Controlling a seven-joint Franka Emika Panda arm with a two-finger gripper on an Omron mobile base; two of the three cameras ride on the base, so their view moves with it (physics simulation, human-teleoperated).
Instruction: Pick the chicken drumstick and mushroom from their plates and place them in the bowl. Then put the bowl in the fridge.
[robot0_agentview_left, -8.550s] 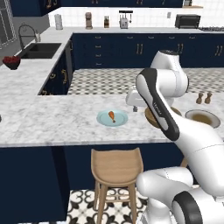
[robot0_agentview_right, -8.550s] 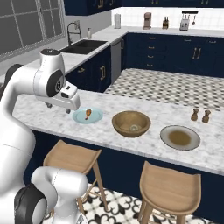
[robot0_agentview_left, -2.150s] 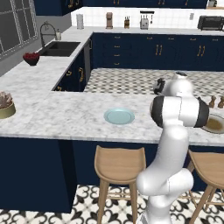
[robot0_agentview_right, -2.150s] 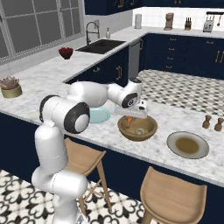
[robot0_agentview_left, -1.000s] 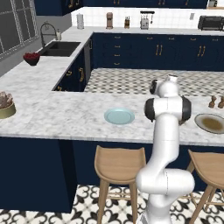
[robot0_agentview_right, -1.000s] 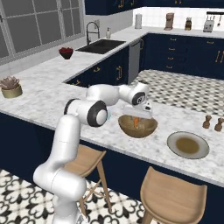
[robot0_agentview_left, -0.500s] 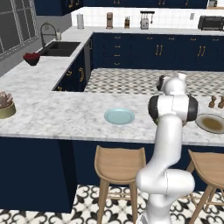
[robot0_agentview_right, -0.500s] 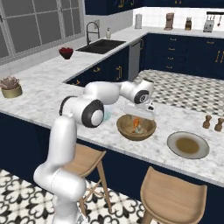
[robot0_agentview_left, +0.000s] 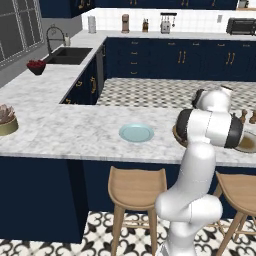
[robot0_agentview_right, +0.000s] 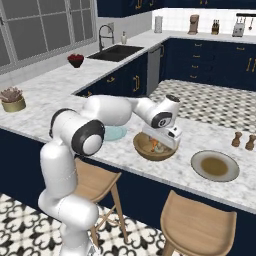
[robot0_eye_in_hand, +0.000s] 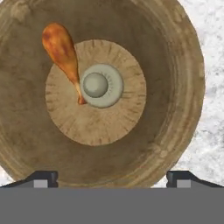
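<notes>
Looking straight down in the hand view, the deep wooden bowl (robot0_eye_in_hand: 175, 87) holds the orange-brown chicken drumstick (robot0_eye_in_hand: 61, 48) on its left slope and the pale round mushroom (robot0_eye_in_hand: 97, 85) at its centre, with the bone end touching the mushroom. My gripper (robot0_eye_in_hand: 112, 177) hovers open above the bowl, fingertips (robot0_eye_in_hand: 41, 177) wide apart and holding nothing. From the right base view the gripper (robot0_agentview_right: 160, 141) hangs over the bowl (robot0_agentview_right: 145, 150), between the light blue plate (robot0_agentview_right: 116, 133) and the grey-rimmed plate (robot0_agentview_right: 215, 166); both plates are bare. The fridge is out of view.
Salt and pepper shakers (robot0_agentview_right: 242, 140) stand behind the grey-rimmed plate. A potted plant (robot0_agentview_right: 12, 100) sits at the counter's far left, and a dark bowl of red fruit (robot0_agentview_right: 76, 60) sits near the sink (robot0_agentview_right: 117, 51). Wooden stools (robot0_agentview_left: 137, 187) stand under the counter's front edge.
The drumstick left my gripper and now lies in the bowl beside the mushroom. The hand has shifted slightly right over the bowl, fingers open.
</notes>
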